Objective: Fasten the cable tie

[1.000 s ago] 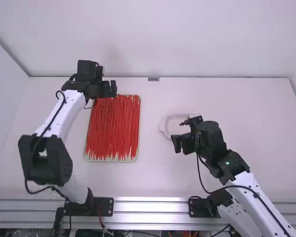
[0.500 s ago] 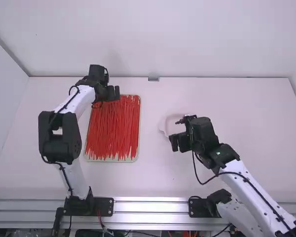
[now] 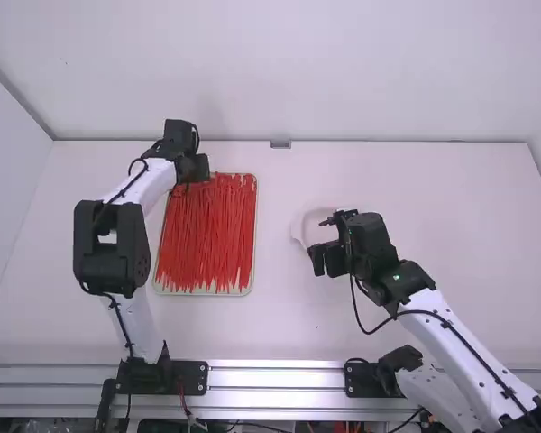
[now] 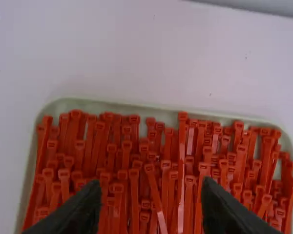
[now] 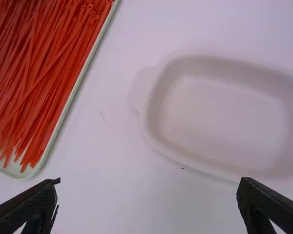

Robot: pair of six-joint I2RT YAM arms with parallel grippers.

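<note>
Loosely heaped, the orange cable ties (image 3: pixel 206 233) fill the tray (image 3: pixel 203 291), heads toward its far end. The left gripper (image 4: pixel 149 214), fingers apart, hovers over that far end; the right gripper (image 5: pixel 146 212), fingers wide apart, stands off the tray's right side, near a white dish (image 5: pixel 219 117). Ties look light, springy and slick: best pinched singly near the head.

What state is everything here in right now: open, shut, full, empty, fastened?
left gripper: open, holding nothing, over the head ends of the ties.
right gripper: open, holding nothing.
orange cable ties: straight, unfastened, piled together.
tray: full of ties.
white dish: empty.
</note>
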